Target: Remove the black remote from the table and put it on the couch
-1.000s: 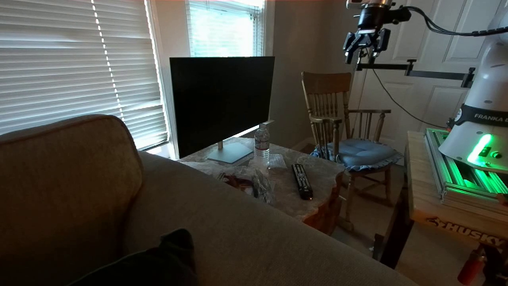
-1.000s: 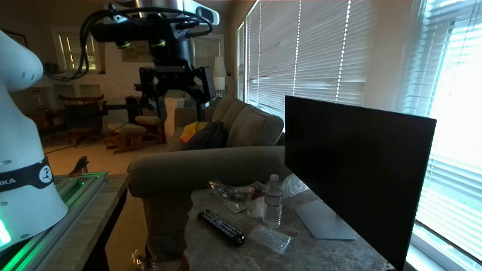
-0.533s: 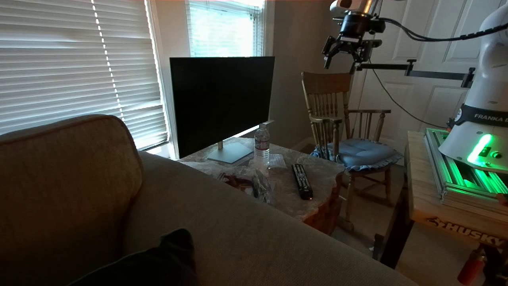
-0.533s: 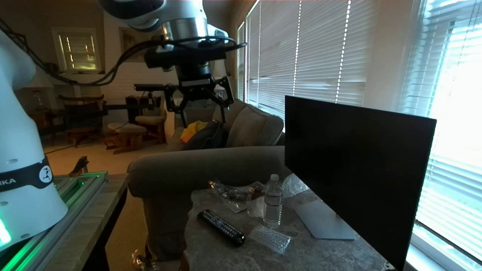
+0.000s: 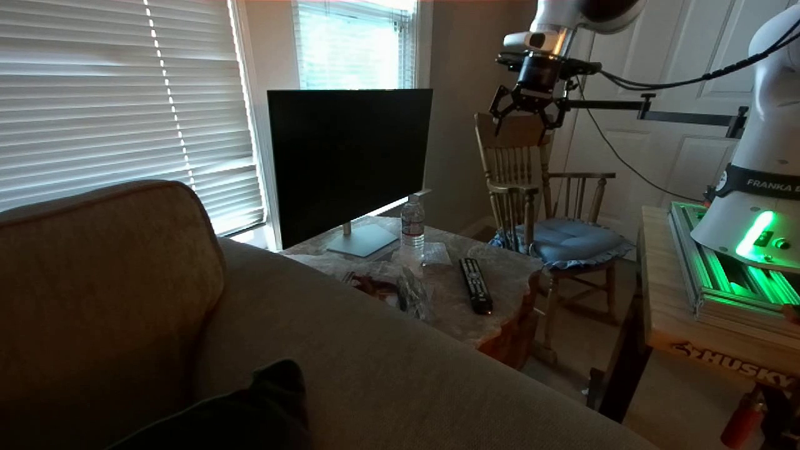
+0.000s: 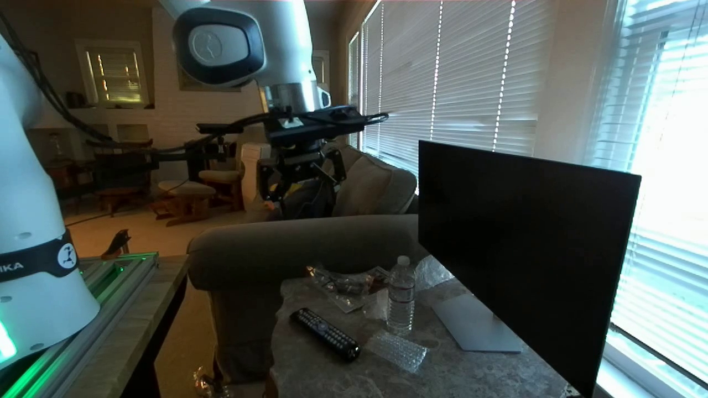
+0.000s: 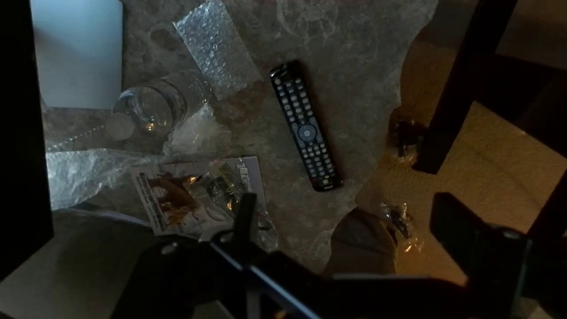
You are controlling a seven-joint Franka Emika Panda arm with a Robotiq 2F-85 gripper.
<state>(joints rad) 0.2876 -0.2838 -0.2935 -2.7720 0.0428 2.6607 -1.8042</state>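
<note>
The black remote (image 5: 476, 286) (image 6: 325, 334) lies flat on the table (image 5: 453, 312) (image 6: 310, 378), near its edge. In the wrist view the whole remote (image 7: 306, 128) shows, beyond the fingertips and slightly left of their midline. My gripper (image 5: 522, 129) (image 6: 308, 209) hangs well above the tabletop in both exterior views. Its jaws stand wide apart with nothing between them; in the wrist view the gripper (image 7: 342, 200) has one dark finger on each side. The tan couch (image 5: 350, 362) (image 6: 265, 249) sits against the table, its broad arm closest.
On the table stand a large black screen (image 6: 514, 243) and a water bottle (image 6: 402, 298). Bubble wrap (image 6: 398, 349) and crinkled plastic packaging (image 6: 343, 284) lie near the remote. A wooden chair (image 5: 515, 150) is behind the table. A dark pillow (image 5: 244, 409) rests on the couch.
The gripper has come down and moved leftward in an exterior view, rightward and lower in an exterior view, turning somewhat on the way. Its jaws stay open. The remote has not moved.
</note>
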